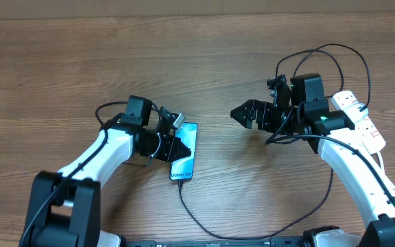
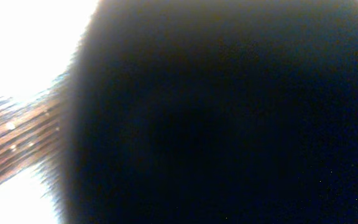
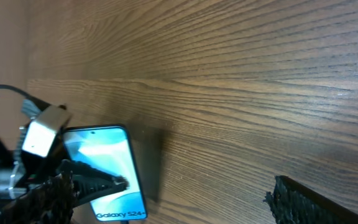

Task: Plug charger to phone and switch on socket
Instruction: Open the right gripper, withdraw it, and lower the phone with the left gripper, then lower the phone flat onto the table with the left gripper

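The phone [image 1: 189,154] lies left of centre, screen lit, its "Galaxy S24" end toward the front; it also shows in the right wrist view [image 3: 107,155], casting a shadow as if slightly raised. My left gripper [image 1: 175,143] is closed on the phone's left edge. The left wrist view is almost all dark. The charger cable [image 1: 199,224] meets the phone's front end and curves right under my right arm; its plug is hidden. My right gripper [image 1: 241,113] [image 3: 197,188] is open and empty above bare wood. The white socket strip [image 1: 366,127] lies far right, partly behind the right arm.
The wooden table [image 1: 60,68] fills the view. Thin black wires loop above the right arm [image 1: 334,51]. The socket's thick white cord [image 1: 381,161] runs down beside the right arm.
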You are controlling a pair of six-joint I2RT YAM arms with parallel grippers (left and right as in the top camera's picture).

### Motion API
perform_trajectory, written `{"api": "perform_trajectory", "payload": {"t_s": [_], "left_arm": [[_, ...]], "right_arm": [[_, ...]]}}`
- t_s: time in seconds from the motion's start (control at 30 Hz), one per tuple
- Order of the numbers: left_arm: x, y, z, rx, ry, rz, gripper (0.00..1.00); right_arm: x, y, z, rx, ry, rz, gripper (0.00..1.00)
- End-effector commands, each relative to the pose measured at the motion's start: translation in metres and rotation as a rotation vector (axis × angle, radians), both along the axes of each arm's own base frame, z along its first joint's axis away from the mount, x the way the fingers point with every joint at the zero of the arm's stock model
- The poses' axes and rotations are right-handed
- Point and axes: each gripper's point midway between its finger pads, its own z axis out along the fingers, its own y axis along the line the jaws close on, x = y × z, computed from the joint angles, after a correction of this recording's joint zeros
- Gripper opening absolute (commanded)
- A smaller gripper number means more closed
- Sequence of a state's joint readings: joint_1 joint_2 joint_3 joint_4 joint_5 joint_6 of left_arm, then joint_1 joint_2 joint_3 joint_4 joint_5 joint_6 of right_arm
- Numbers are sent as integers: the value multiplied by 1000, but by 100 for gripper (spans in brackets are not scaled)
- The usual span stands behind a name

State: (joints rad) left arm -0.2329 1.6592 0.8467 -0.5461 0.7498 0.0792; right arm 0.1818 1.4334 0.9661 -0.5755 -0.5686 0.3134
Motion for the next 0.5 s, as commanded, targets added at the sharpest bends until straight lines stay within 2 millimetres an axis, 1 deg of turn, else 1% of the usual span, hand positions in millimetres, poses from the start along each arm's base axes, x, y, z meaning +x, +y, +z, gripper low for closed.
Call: {"api": "perform_trajectory", "payload": {"t_s": [0.0, 0.1, 0.27, 0.47], "left_arm": [[4, -14, 3, -110, 10, -49, 4], [-1, -17, -7, -136, 63, -55, 4], [-6, -17, -23, -130, 119, -53, 4], [-7, -16, -26, -127, 132, -52, 4]], "right_arm": [[7, -3, 11, -4, -42, -8, 100], [7, -3, 11, -4, -42, -8, 100], [7, -3, 11, -4, -42, -8, 100], [7, -3, 11, -4, -42, -8, 100]]}}
